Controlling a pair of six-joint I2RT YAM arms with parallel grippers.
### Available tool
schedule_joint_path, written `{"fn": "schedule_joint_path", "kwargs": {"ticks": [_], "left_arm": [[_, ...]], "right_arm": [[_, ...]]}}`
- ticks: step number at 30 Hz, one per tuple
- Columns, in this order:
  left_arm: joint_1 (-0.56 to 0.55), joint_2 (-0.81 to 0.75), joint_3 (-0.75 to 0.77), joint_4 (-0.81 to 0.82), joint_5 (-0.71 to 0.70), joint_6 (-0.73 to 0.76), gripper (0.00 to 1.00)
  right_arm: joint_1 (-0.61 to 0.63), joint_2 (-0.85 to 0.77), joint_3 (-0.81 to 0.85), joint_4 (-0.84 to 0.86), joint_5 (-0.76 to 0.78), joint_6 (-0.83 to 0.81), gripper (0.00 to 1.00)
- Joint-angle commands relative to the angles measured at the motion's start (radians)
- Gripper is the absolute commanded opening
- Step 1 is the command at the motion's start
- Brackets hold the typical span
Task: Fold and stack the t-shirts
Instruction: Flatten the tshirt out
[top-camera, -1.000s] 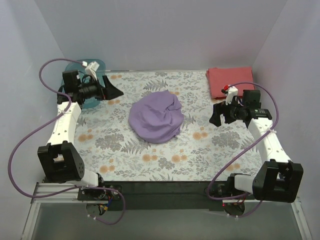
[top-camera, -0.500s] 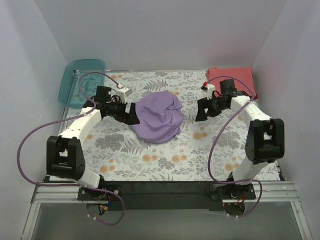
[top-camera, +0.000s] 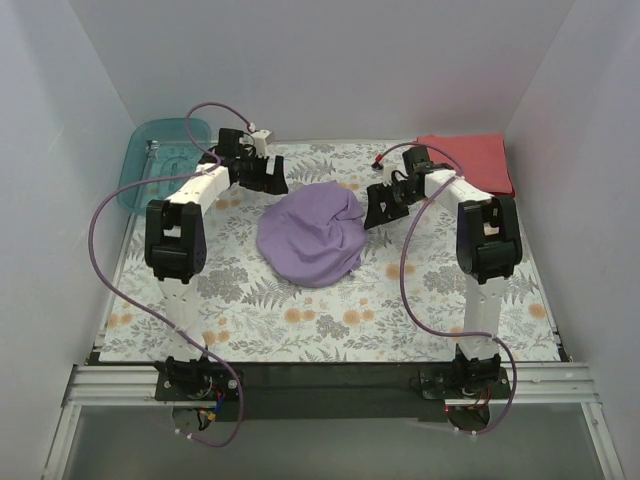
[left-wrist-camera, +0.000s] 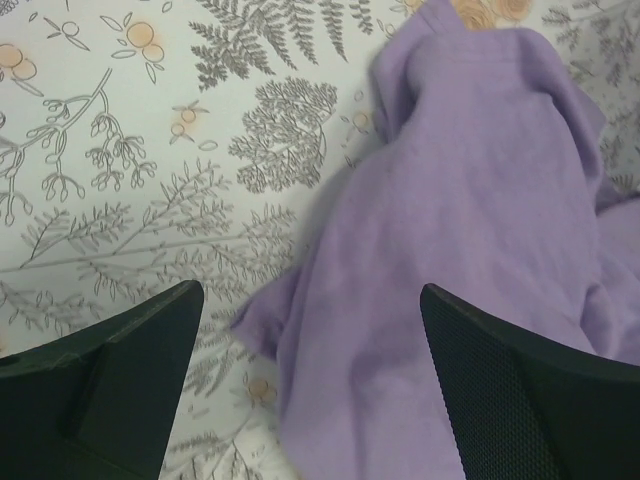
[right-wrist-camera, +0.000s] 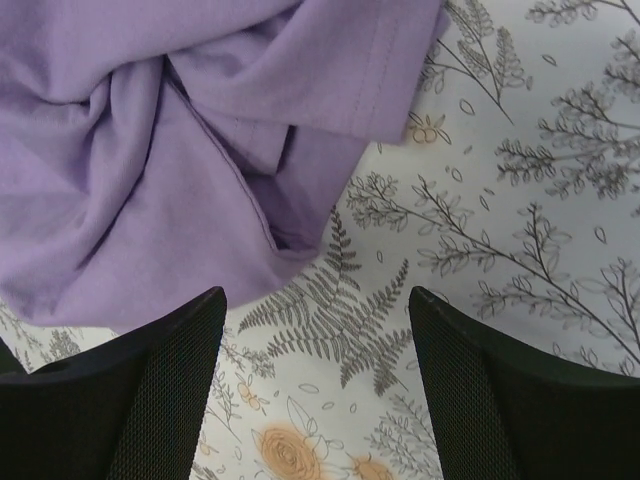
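Observation:
The lavender-purple t-shirt lies crumpled in a heap in the middle of the floral cloth. It also shows in the left wrist view and the right wrist view. The coral-red t-shirt lies folded at the back right corner. My left gripper is open and empty, just above the heap's back left edge. My right gripper is open and empty, over the cloth beside the heap's right edge. In the wrist views the left gripper straddles the shirt's edge and the right gripper frames bare cloth.
A teal translucent bin stands at the back left corner. The floral tablecloth covers the table. White walls close in at the back and both sides. Purple cables loop from both arms.
Both arms have reached further back and inward. The left gripper moved from the heap's left side to its back left edge; the right gripper came closer to the heap's right edge.

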Motion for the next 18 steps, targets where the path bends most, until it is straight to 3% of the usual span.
{"fn": "schedule_joint_path", "kwargs": {"ticks": [1,10,11,13,14,15,18], "left_arm": [[-0.009,0.057,0.09,0.011,0.031,-0.067,0.9],[-0.043,0.154,0.133,0.037,0.098,-0.131,0.89],[-0.044,0.157,0.132,0.037,0.115,-0.136,0.88],[-0.049,0.163,0.13,0.04,0.159,-0.145,0.83],[-0.049,0.167,0.13,0.045,0.172,-0.154,0.79],[-0.049,0.169,0.133,0.046,0.184,-0.169,0.62],[-0.046,0.169,0.179,0.046,0.196,-0.185,0.26]], "right_arm": [[0.03,0.036,0.064,-0.001,-0.039,0.019,0.8],[0.051,0.079,0.018,-0.001,-0.137,0.028,0.75],[0.051,0.081,0.012,-0.002,-0.166,0.03,0.72],[0.051,0.082,0.012,-0.004,-0.174,0.031,0.53],[0.047,0.081,0.017,-0.002,-0.171,0.028,0.46],[0.045,0.078,0.024,-0.004,-0.168,0.025,0.32],[0.011,0.059,0.073,-0.004,-0.16,0.034,0.02]]}}
